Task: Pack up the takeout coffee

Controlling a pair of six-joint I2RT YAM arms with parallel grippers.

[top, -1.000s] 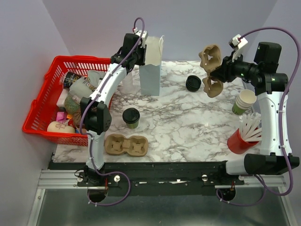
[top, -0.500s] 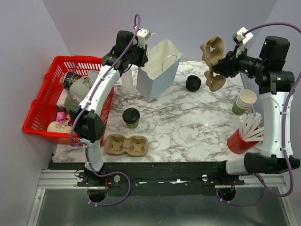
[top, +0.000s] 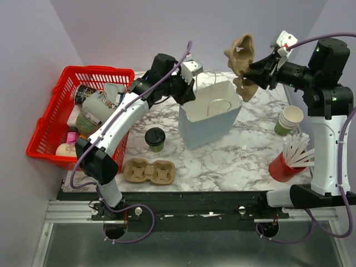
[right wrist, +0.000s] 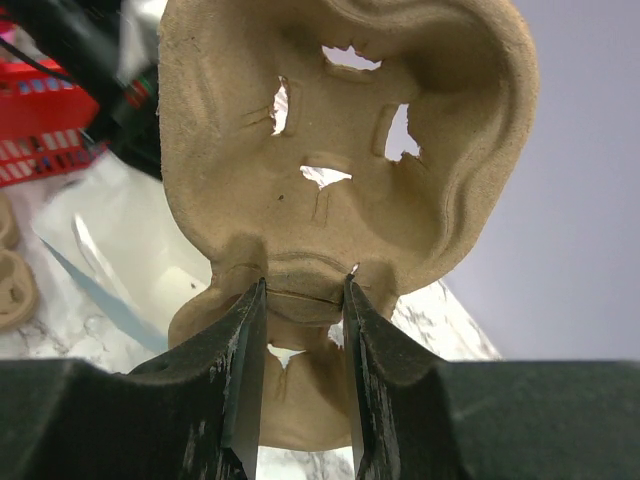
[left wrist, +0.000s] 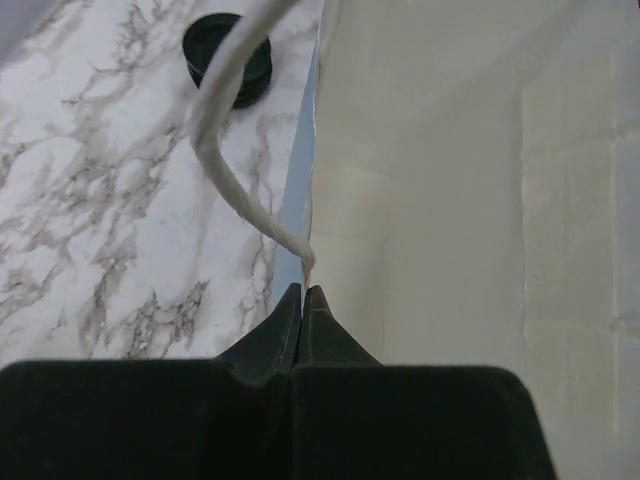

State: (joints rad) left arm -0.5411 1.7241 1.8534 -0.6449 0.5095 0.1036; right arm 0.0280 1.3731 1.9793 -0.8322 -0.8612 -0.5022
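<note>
The takeout coffee (top: 155, 138), a small olive-green cup with a black lid, stands upright on the marble table left of centre. My left gripper (top: 189, 88) is shut on the rim of a white paper bag (top: 210, 118), which stands open and tilted at the table's middle; the pinched bag edge and a rope handle (left wrist: 235, 150) show in the left wrist view. My right gripper (top: 257, 75) is shut on a brown pulp cup carrier (top: 240, 64), held in the air above the bag's far right corner. In the right wrist view my fingers clamp the carrier (right wrist: 340, 170) at its middle.
A second pulp carrier (top: 149, 171) lies near the front edge. A red basket (top: 50, 125) of packaged goods stands at the left. A stack of green cups (top: 290, 119) and a red cup of white sticks (top: 288, 161) stand at the right. A black lid (left wrist: 228, 58) lies behind the bag.
My left gripper has dragged the paper bag from the back toward the table's middle, tilting it open. My right gripper has lifted the carrier up and slightly back.
</note>
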